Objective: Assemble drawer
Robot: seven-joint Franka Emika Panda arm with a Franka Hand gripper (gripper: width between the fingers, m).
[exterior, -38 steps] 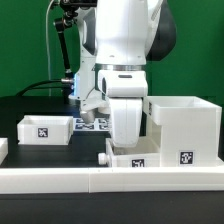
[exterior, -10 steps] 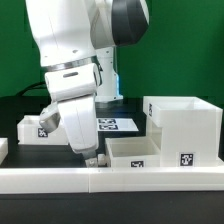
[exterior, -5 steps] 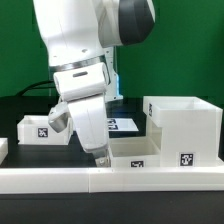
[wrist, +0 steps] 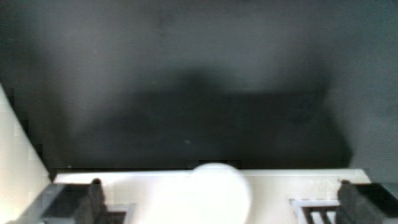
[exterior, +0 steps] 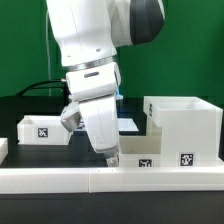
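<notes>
The white hollow housing (exterior: 186, 124) stands at the exterior view's right with a marker on its front. One small white tray (exterior: 46, 128) sits at the exterior view's left. A second small tray (exterior: 142, 155) lies in front, against the housing's left side. My gripper (exterior: 111, 160) points down, tilted, at that tray's left end and hides it. In the wrist view my gripper (wrist: 217, 190) is open, with the dark fingers (wrist: 80, 200) far apart over a white surface and a blurred white rounded shape between them. Contact with the tray cannot be told.
A long low white border wall (exterior: 60, 181) runs along the front edge, just in front of the tray and gripper. The marker board (exterior: 130, 124) lies flat behind the arm. The black table (wrist: 196, 80) fills most of the wrist view.
My arm has swung toward the exterior view's right, from beside the front tray's left end to over it. The front tray seems shifted slightly toward the housing.
</notes>
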